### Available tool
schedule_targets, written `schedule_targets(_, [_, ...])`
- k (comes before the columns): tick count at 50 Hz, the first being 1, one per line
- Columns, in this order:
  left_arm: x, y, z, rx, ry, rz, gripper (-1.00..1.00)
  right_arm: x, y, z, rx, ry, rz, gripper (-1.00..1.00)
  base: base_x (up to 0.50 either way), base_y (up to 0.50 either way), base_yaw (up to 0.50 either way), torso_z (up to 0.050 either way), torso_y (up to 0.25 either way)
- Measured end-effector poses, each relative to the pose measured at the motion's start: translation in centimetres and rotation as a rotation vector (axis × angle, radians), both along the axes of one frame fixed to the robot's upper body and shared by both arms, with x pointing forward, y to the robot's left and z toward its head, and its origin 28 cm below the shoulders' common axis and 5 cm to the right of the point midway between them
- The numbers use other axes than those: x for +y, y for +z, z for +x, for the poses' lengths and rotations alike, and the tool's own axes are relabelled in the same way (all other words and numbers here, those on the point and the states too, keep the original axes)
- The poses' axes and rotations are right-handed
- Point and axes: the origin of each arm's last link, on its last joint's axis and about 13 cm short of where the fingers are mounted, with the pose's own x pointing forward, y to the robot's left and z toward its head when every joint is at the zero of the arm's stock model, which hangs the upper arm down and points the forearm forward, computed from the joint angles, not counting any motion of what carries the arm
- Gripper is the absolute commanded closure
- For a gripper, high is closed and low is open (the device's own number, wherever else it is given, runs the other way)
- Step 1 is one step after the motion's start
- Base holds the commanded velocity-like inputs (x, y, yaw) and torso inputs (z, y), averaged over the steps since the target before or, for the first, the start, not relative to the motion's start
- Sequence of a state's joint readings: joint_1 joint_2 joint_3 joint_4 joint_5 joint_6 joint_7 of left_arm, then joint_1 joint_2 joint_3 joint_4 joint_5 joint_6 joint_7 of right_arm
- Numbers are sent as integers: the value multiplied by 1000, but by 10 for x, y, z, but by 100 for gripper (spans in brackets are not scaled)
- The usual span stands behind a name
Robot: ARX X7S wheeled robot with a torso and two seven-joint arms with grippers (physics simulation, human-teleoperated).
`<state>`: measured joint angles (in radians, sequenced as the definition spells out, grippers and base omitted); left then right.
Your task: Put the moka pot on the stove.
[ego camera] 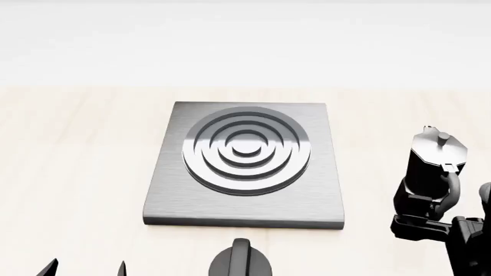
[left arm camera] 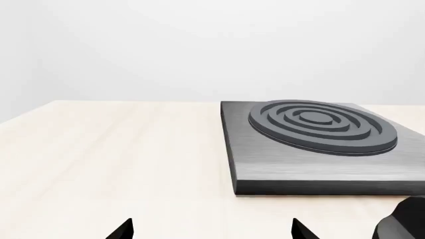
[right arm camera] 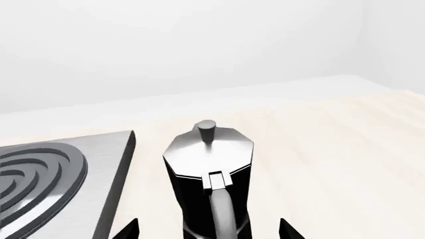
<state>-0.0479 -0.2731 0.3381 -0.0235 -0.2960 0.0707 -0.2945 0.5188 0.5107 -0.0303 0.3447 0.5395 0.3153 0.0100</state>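
Observation:
The moka pot (ego camera: 434,163), black and faceted with a silver lid, stands upright on the pale wooden table to the right of the stove (ego camera: 245,207). In the right wrist view the moka pot (right arm camera: 209,164) sits between the two spread fingertips of my right gripper (right arm camera: 209,230), its curved handle facing the camera. That gripper is open, with a gap on each side of the pot. The stove (left arm camera: 299,169) is a square grey plate with a ringed burner. My left gripper (left arm camera: 212,230) is open and empty over bare table, in front of the stove's left corner.
A black round knob with a ridge (ego camera: 241,262) lies on the table just in front of the stove's front edge, and the same knob (left arm camera: 403,222) shows to one side of my left gripper. The table's far edge (ego camera: 245,87) runs behind the stove.

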Motion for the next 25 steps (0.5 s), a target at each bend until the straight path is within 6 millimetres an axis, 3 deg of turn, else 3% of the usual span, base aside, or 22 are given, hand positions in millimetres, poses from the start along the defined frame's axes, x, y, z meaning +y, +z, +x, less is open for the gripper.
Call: schedule_targets(25, [0, 0, 0, 0, -1, 0, -100, -9, -8, 10, 16, 23, 31, -100, 0, 0, 0, 0, 0])
